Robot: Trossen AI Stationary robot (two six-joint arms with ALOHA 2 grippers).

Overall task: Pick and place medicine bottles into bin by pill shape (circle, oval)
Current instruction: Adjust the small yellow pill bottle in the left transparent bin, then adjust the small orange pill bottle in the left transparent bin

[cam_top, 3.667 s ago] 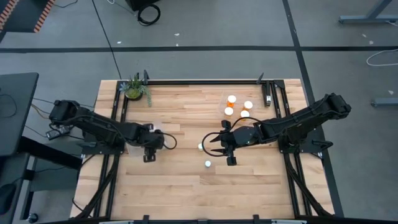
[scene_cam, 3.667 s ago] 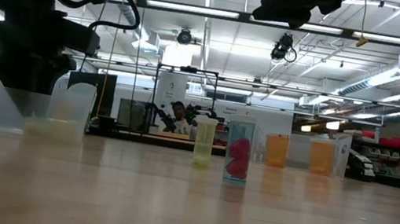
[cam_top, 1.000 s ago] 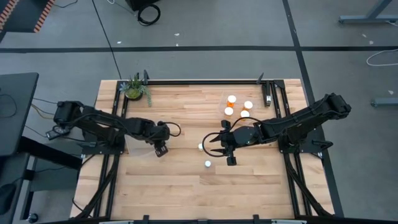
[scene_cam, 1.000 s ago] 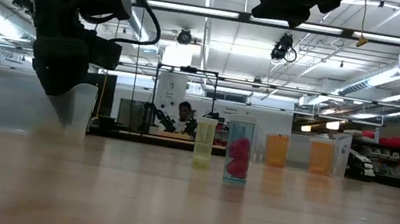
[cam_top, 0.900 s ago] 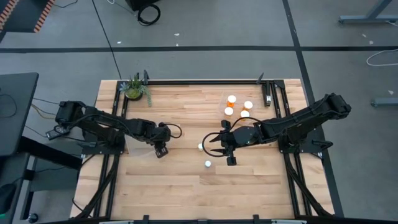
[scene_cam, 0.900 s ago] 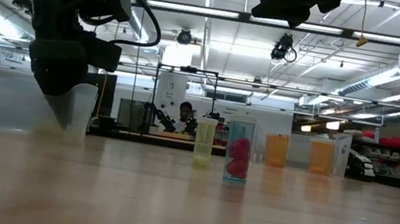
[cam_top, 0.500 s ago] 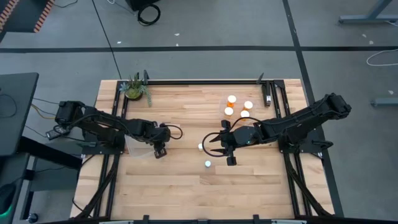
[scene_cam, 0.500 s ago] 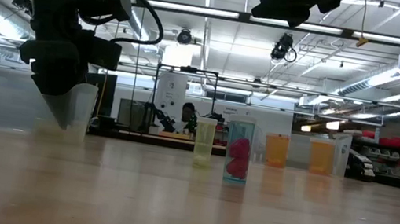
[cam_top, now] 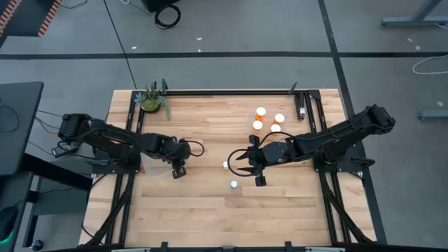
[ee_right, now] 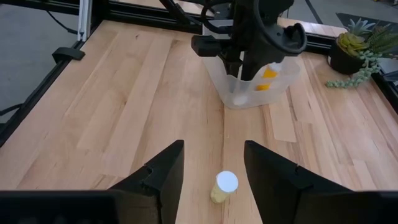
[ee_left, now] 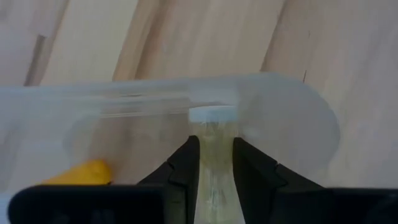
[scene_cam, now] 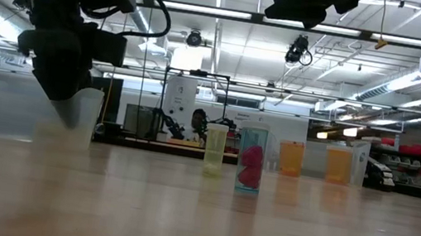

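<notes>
The left end effector [ee_left: 214, 163] is pinching a small, pale, white-capped medicine bottle [ee_left: 213, 134] over the clear plastic bin [ee_right: 252, 84] on the wooden counter [cam_top: 210, 203]. The bottle is likely light, rigid and slippery; gripping its body seems safest. The right end effector [ee_right: 214, 163] is hovering partly open, mid-counter.

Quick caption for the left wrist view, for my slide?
Left gripper holds a white-capped bottle over the clear bin.

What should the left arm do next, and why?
Probably open the left gripper and let go: it is shut on a white-capped bottle held inside the clear bin, where an orange bottle already lies. The right gripper waits open over another bottle.
</notes>
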